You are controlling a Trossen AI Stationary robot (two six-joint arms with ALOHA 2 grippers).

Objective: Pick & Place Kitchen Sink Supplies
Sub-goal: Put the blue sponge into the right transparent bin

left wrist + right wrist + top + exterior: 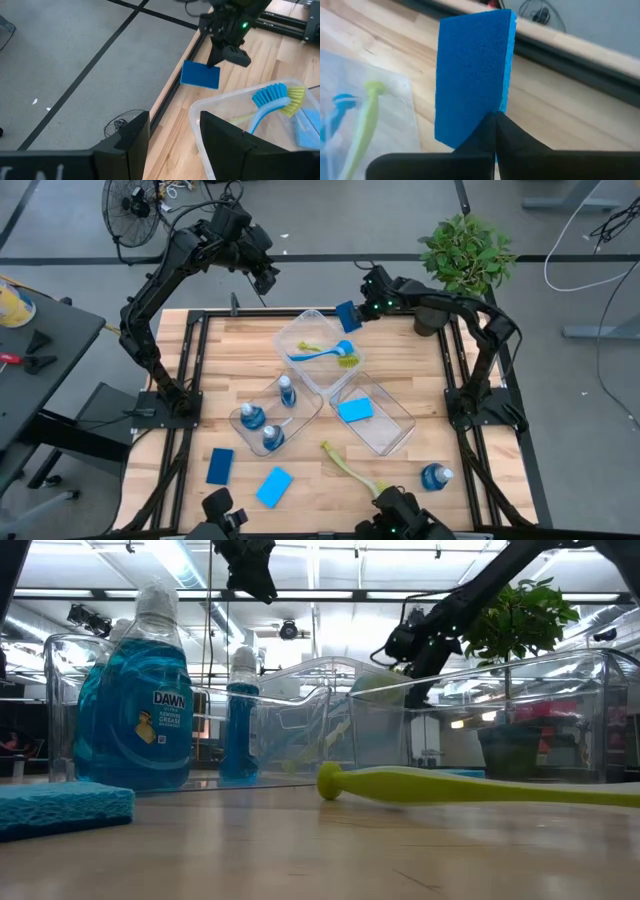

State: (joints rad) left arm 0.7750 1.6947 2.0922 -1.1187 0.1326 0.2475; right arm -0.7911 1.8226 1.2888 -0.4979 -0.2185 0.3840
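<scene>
The table (pixel 400 470) carries three clear bins, and the sorting looks partly done, judging by what already lies in them. The bin of brushes (pixel 310 345) sits just below and beside the right gripper (pixel 362 311); it holds a blue brush (pixel 325 352) and a yellow-green one (pixel 310 346). Farther from that gripper, toward the near edge, the bin of bottles (pixel 300 405) keeps three bottles of blue liquid (pixel 252 417) standing together, and the bin with a sponge (pixel 390 425) holds one light-blue sponge (pixel 355 410) lying flat. So each kind seems to have its own bin, which would explain the grouping.

The right gripper hangs over the far edge of the table, clamped on a dark-blue sponge (pixel 470 75). The right wrist view shows its fingers pinching the sponge by one short edge, so the rest of the sponge sticks out past the fingertips, clear of the wood and free to be carried. It is well apart from the sponge bin, which I judge to be its likely goal.

The left gripper (pixel 170 135) waits higher up, beyond the table's far edge and apart from the other gripper, its fingers spread with nothing between them.

Well away from both grippers, along the near edge, lie loose things: a yellow-green brush (pixel 350 465), a bottle standing upright, a dark-blue sponge on the table (pixel 220 465) and a light-blue one (pixel 274 487).
</scene>
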